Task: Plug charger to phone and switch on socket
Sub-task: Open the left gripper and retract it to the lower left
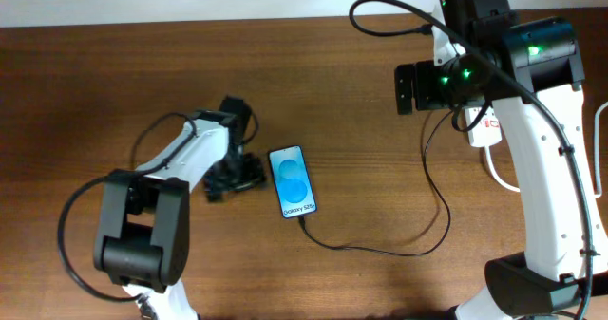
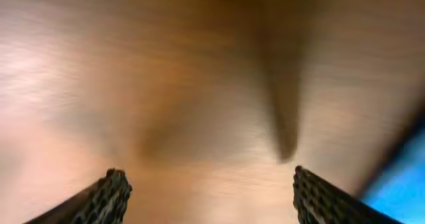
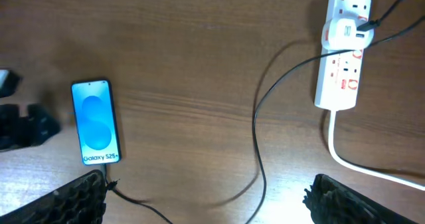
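Two sets of fingers, both released. Phone (image 1: 293, 181) lies flat on the brown wooden surface (image 1: 361, 178), roughly mid-surface. Its screen faces up and is lit blue, w/ darker blue oval graphic and "Galaxy" text near the bottom edge.

Left fingers (image 2: 111, 196) are spread wide in the left wrist view, bare wood btwn them, nothing grasped. That view is blurred, w/ a sliver of blue screen at its lower right corner. From overhead they sit low, just beside the phone's left long edge. Can't tell if they touch it.

Right fingers (image 3: 83, 196) are also wide apart, nothing btwn them. They're held high over the surface, near the socket (image 3: 340, 71) on its phone side.

Charger (image 3: 256, 131) is a thin black cable. Its tip meets the phone's bottom edge & looks seated in the port, tho too small to be sure. From there the cable runs right along the surface, loops up, and ends at a white adapter (image 3: 342, 32) plugged into the socket.

Socket is a white strip w/ red markings. It lies flat on the right side of the surface, well apart from the phone, and is partly hidden in the overhead view. Thick white cord (image 3: 331, 134) leaves its near end and curves off to the right. Switch position: can't tell.
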Tool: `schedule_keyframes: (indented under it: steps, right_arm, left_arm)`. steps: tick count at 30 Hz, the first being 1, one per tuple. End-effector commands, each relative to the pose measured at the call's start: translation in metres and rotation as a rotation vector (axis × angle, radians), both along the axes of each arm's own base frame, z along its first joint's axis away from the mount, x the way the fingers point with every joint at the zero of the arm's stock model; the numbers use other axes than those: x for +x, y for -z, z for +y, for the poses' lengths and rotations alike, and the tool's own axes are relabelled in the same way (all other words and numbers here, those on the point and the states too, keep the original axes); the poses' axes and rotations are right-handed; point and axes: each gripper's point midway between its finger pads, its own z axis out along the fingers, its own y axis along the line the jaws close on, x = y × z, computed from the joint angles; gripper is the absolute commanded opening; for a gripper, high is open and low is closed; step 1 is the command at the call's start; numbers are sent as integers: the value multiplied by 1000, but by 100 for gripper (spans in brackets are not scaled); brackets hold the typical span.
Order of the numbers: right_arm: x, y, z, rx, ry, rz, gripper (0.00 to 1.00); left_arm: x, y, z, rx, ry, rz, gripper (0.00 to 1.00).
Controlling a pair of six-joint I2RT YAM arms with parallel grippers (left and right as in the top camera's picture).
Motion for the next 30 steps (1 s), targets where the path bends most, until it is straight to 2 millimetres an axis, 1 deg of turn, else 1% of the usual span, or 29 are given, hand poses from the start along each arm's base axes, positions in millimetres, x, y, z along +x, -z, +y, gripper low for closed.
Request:
schedule_keyframes:
  steps: [1, 2, 3, 4, 5, 6, 7, 8, 10, 11, 12, 14, 15, 17, 18, 21, 23, 24, 25, 27, 29, 30]
  right_arm:
    - [0, 3, -17, -77, 45, 7, 98]
    - [-2, 4, -20, -98, 52, 14, 98]
    - [-3, 4, -21, -99, 52, 19, 98]
    - [-3, 5, -21, -100, 53, 22, 98]
    - [-6, 6, -22, -102, 52, 32, 98]
    - [-9, 7, -22, -105, 51, 45, 98]
    - [-14, 9, -24, -109, 56, 67, 98]
    - [-14, 9, -23, -104, 56, 68, 98]
    - [-14, 9, -23, -96, 78, 67, 98]
    - [-14, 9, -23, -96, 78, 67, 98]
    - [-14, 8, -23, -96, 78, 65, 98]
    - [-16, 5, -23, -92, 78, 55, 98]
    - [-20, -1, -24, -87, 79, 38, 98]
    - [-29, -15, -26, -76, 80, -6, 99]
    - [-33, -21, -27, -71, 81, -25, 98]
    - [-53, -48, -33, -54, 87, -113, 98]
    - [-67, -65, -40, -55, 99, -176, 98]
    - [-73, -70, -43, -57, 104, -196, 98]
    - [-85, -76, -48, -61, 112, -224, 98]
    - [-105, -75, -52, -57, 114, -233, 98]
    - [-125, -58, -59, -47, 175, -193, 98]
    - [-130, -50, -67, -54, 239, -177, 98]
  left_arm:
    - [19, -96, 30, 129, 41, -254, 82]
    - [9, -140, 33, 105, 31, -368, 82]
    - [-2, -169, 37, 96, 23, -447, 82]
    - [-13, -193, 42, 92, 15, -516, 82]
    - [-29, -220, 47, 83, 5, -602, 86]
    - [-47, -241, 53, 77, -6, -673, 86]
    - [-63, -255, 58, 70, -13, -723, 87]
    - [-82, -269, 63, 57, -19, -779, 87]
    - [-125, -288, 73, 35, -31, -876, 90]
    - [-136, -290, 77, 37, -35, -891, 91]
    - [-160, -290, 88, 61, -45, -907, 92]
    - [-185, -287, 101, 101, -58, -914, 95]
    - [-198, -284, 112, 148, -71, -913, 96]
    - [-211, -278, 121, 196, -74, -879, 100]
    - [-214, -275, 123, 205, -72, -862, 100]
    - [-213, -269, 122, 208, -69, -841, 99]
    - [-212, -269, 122, 207, -71, -841, 99]
    - [-212, -269, 122, 207, -71, -841, 100]
    - [-212, -268, 120, 198, -68, -840, 100]
    - [-212, -267, 118, 181, -64, -837, 99]
    - [-212, -267, 118, 181, -64, -837, 99]
    - [-212, -267, 118, 181, -64, -837, 99]
